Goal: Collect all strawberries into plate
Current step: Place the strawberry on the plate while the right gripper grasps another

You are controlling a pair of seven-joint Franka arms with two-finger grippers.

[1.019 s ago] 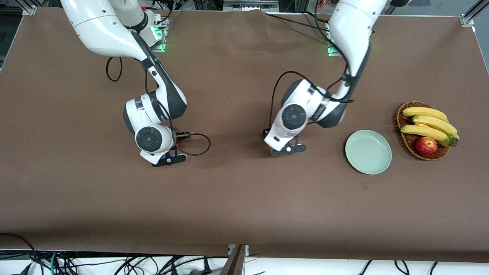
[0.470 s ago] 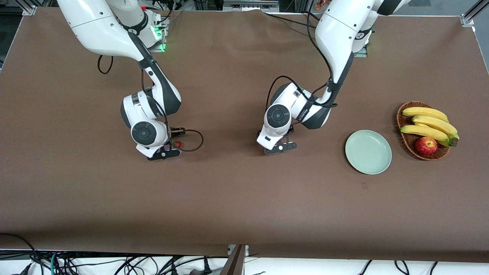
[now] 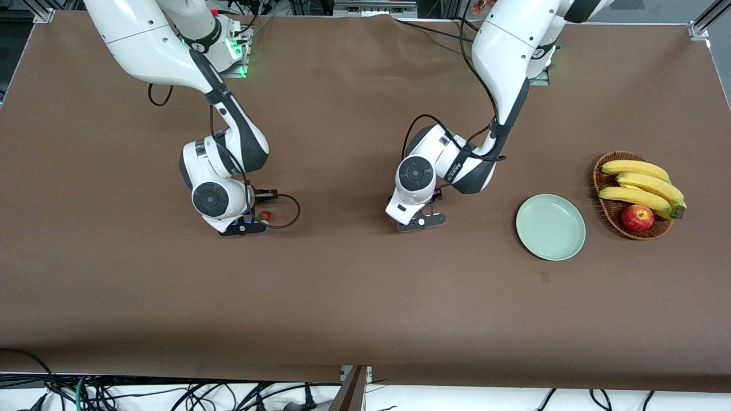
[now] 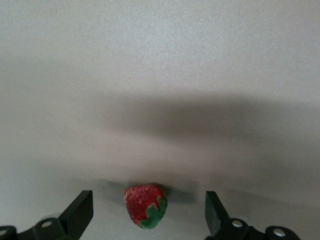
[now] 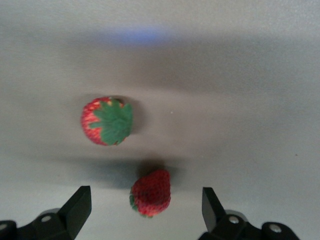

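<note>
— Strawberries (image 5: 107, 121), small and red with green leafy caps: where are they found?

— All three are seen lying on the brown cloth-covered table (image 3: 365, 308), well apart from the round pale mint-green plate (image 3: 550, 227), which is set toward the left arm's end.

— How is the right gripper (image 5: 145, 196) placed?

— It is lowered over two berries. Its fingers are spread apart. One berry (image 5: 150, 192) lies between them and is touched by neither; the other rests cap-up just beside it.

— And the left gripper (image 4: 147, 200)?

— It is lowered near the table's middle. Its fingers are likewise apart, and the third berry (image 4: 145, 205) lies between them ungripped.

— What is found beside the plate?

— A brown woven wicker basket (image 3: 606, 212) is set there, slightly farther from the camera, with yellow bananas (image 3: 642, 185) and a red-yellow apple (image 3: 637, 217) in it.
</note>
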